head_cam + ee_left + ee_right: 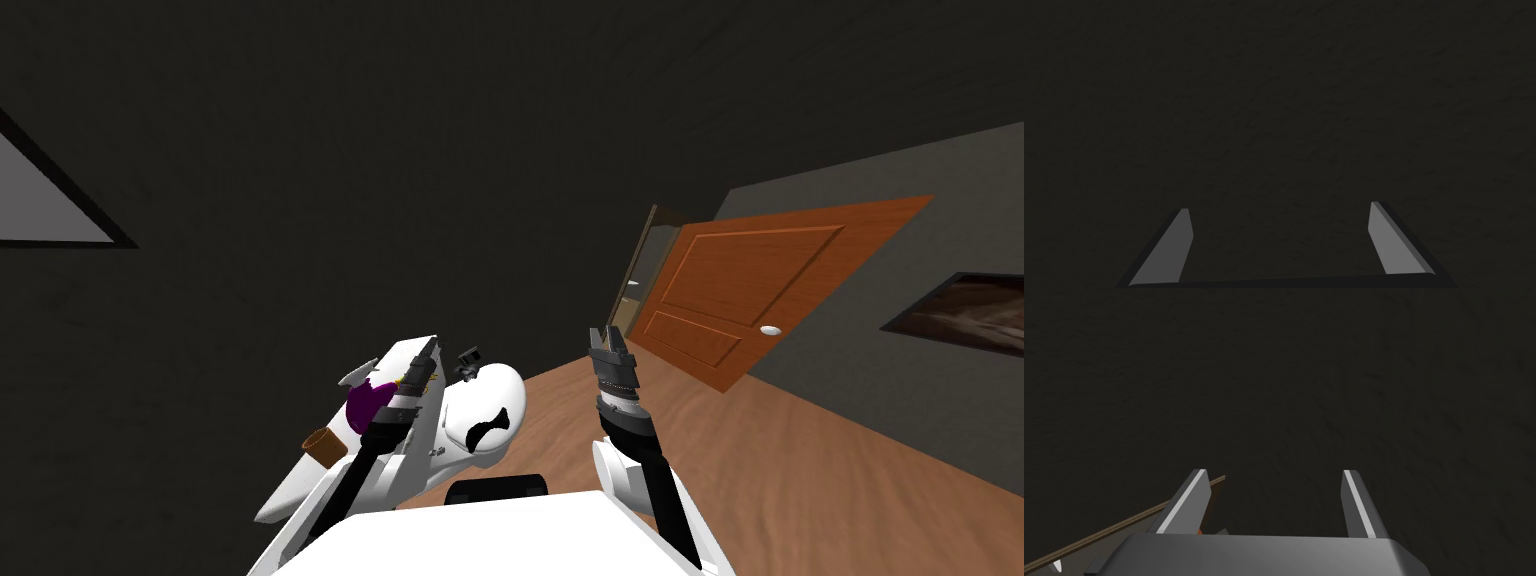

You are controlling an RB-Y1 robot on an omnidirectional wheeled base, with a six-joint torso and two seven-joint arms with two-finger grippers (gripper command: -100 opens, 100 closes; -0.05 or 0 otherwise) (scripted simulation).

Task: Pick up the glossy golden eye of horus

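Left gripper [1279, 206] and right gripper [1274, 471] stand wide and empty; the left should pitch down onto the small glossy golden piece [404, 381] on the long white table [285, 500].

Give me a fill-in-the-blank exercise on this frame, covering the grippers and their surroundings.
1. The left gripper and the right gripper both have their fingers ____.
2. The knob on the orange-brown door is ____.
3. The cup beside the purple object on the white table is ____.
Missing words: open; white; brown.
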